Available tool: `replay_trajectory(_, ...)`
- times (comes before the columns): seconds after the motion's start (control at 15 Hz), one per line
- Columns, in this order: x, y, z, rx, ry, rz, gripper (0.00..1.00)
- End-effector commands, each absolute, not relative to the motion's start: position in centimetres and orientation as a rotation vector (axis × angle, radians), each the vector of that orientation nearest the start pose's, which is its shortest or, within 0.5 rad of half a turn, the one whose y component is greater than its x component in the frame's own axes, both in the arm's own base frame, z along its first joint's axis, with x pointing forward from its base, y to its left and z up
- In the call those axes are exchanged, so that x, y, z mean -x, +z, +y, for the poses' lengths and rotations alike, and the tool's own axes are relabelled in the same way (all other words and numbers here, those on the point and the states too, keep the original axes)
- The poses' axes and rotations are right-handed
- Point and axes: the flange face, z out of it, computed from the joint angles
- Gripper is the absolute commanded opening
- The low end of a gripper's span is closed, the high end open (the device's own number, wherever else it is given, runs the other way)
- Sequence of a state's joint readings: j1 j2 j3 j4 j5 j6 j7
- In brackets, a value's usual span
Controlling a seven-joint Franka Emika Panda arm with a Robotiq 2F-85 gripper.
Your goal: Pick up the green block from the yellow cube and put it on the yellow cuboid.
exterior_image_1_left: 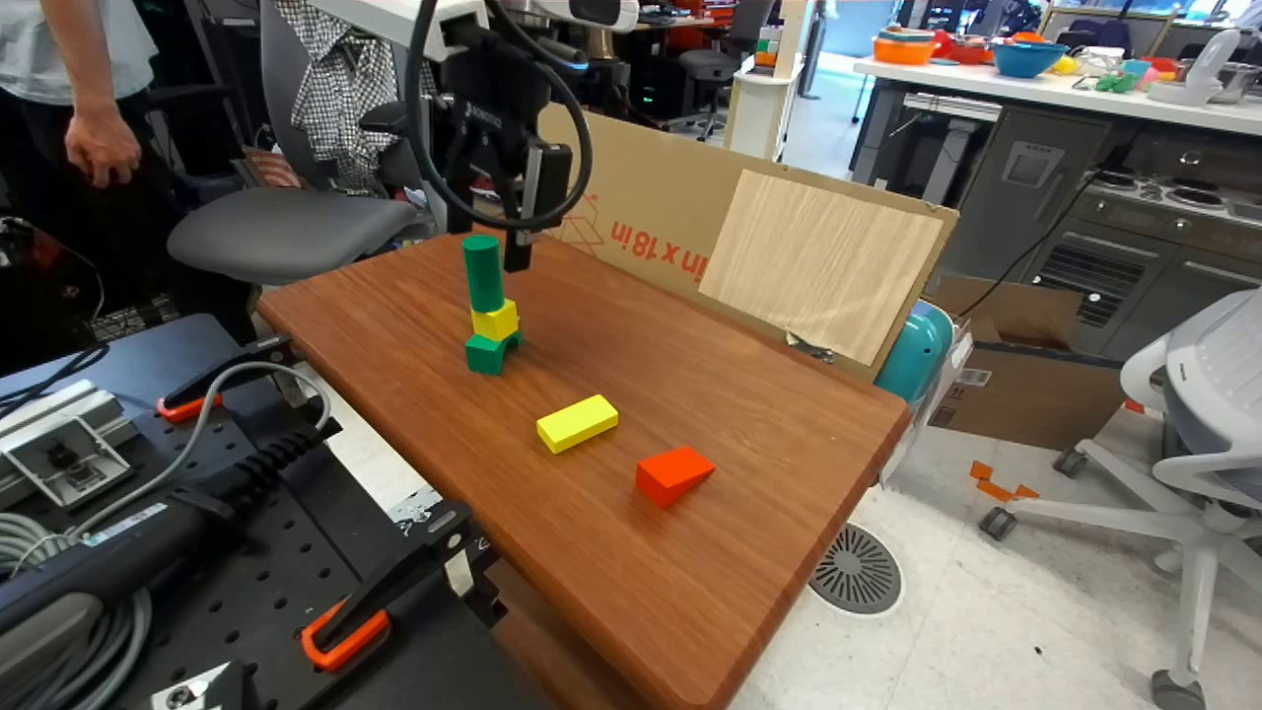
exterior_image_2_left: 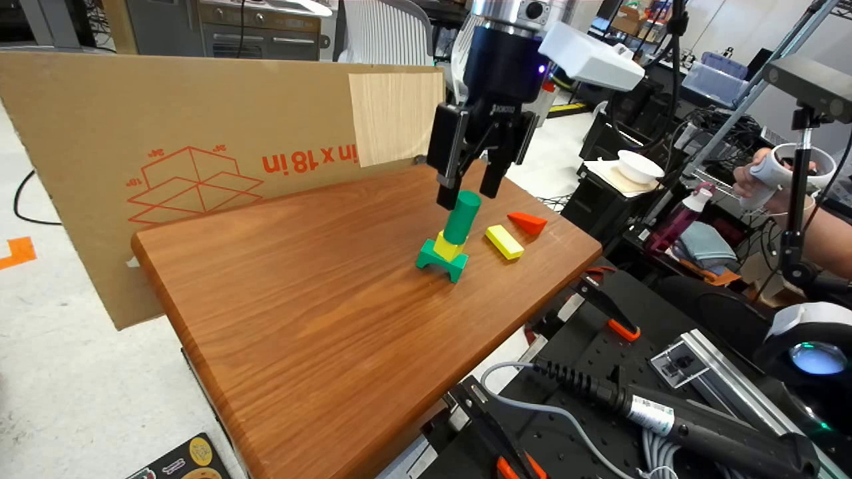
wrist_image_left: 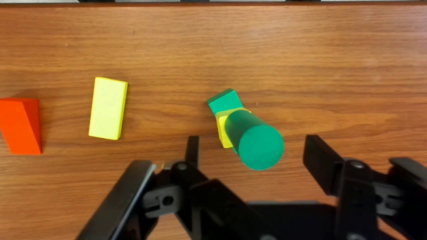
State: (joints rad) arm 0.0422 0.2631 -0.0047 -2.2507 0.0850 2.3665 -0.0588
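Wrist view: Empty claw point(wrist_image_left: 252, 146), spread wide, hovers near the green block point(wrist_image_left: 257, 143) atop the yellow cube point(wrist_image_left: 222, 130); yellow cuboid point(wrist_image_left: 107, 108) lies well inside the desk's point(wrist_image_left: 333, 66) edges.

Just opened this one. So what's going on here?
A robot arm's open gripper hangs close to the top of a green cylinder, holding nothing. The cylinder stands on a yellow cube, which sits on a green arch-shaped block. The yellow cuboid it is meant for lies on the wooden table, between that stack and a red-orange wedge. The pick hasn't been made yet.
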Motion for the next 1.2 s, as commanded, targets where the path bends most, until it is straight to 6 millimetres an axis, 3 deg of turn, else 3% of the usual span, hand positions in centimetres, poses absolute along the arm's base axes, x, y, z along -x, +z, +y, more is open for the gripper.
replay_trajectory(0.0, -52.9, 23.7, 1.7, 3.11, 0.235, 0.007, 0.51)
replay_trajectory(0.33, -52.9, 23.6, 1.6, 3.121, 0.24, 0.034, 0.12)
replay_trajectory(0.4, -52.9, 23.7, 1.6, 3.12, 0.243, 0.036, 0.09)
replay_trajectory(1.13, -52.6, 25.5, 1.5, 3.103, 0.195, 0.008, 0.09)
